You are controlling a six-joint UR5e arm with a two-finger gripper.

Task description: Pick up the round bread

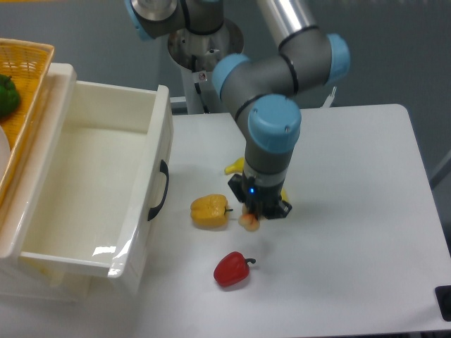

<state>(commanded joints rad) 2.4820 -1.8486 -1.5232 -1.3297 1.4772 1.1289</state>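
The round bread [248, 221] is a small orange-tan lump; only its lower left part shows under my gripper. My gripper [258, 211] points straight down and is raised well above the table, with the bread at its fingertips. The black fingers are mostly hidden by the wrist and the bread, so I cannot tell whether they are open or shut on it.
A yellow pepper [210, 211] lies just left of the gripper. A red pepper [232, 270] lies in front of it. A yellow object [233, 167] shows behind the wrist. A white bin [151, 134] with a black handle stands at the left, with a wicker basket [28, 56] beyond it.
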